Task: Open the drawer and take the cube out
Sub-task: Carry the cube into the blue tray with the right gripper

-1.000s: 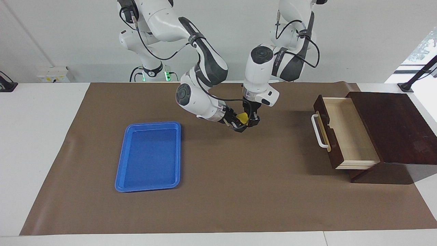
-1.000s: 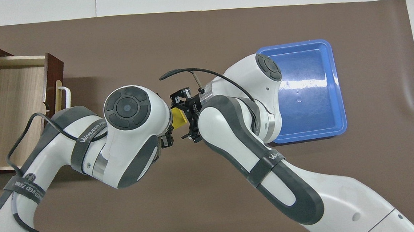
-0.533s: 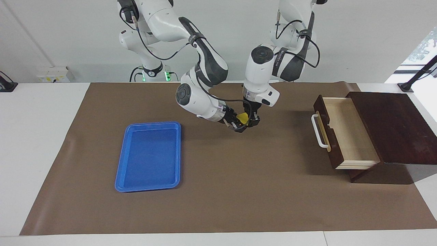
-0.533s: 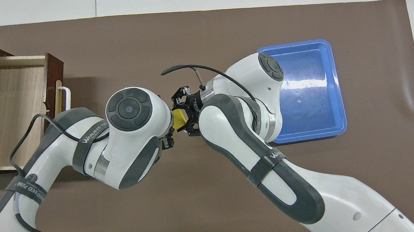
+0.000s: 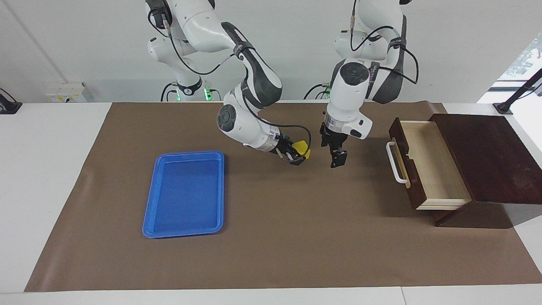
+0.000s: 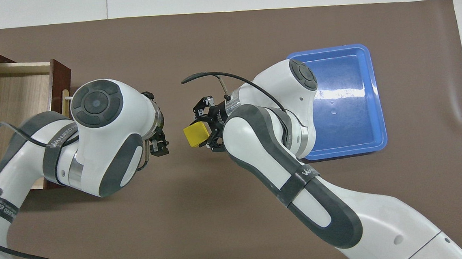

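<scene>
The right hand [image 5: 300, 155] clamped the cube [image 5: 301, 147], tilted corner-up, at frame centre; the left hand [image 5: 338, 157] hung beside it, fingers apart.

A white table [image 5: 46, 169] carries a brown mat [image 5: 296, 237]; on the mat, a blue tray [image 5: 185, 194] lies lower left of the facing frame; the open drawer [image 5: 427, 165] sits at right.

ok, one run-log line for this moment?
drawer: open, empty | cube: held by right gripper over mat | left gripper: open, clear of cube | tray: empty
</scene>
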You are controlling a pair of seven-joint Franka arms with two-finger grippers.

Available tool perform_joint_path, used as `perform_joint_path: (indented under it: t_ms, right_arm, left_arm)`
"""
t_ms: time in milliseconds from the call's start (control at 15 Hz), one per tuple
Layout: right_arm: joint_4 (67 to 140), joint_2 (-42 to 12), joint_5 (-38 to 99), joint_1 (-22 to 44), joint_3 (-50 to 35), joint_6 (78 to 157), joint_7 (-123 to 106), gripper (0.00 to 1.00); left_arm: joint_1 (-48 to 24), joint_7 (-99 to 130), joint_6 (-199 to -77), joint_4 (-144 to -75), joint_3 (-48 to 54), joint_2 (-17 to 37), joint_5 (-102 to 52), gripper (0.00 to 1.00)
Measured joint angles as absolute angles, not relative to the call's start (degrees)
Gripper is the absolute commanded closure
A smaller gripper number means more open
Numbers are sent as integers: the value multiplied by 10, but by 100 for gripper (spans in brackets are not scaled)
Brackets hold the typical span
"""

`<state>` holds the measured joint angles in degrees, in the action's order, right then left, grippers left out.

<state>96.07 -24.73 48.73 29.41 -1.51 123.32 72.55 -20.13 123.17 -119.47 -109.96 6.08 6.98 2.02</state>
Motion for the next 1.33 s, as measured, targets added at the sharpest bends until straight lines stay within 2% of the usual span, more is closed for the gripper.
perform_joint_path:
  t_ms: [133,467,733,933,1333]
  right_arm:
    - [959,-245,487,266,-12,1219,726,100]
    - [954,-235,487,104,-8,1113,698,100]
    - [971,-235,485,5,-4,1075,653,100]
    - [1016,-234,479,-28,14,1080,593,100]
    - [1098,-232,479,-38,65,1119,474,100]
  left_arm:
    - [-172,1177,-1194,-1100,60,70,22,0]
    - [-73,995,-1195,-1102,57,70,27,0]
    - [-10,892,-1202,-1102,56,71,37,0]
    - [9,846,-1205,-1102,61,70,47,0]
    - [67,748,-1216,-1101,66,69,56,0]
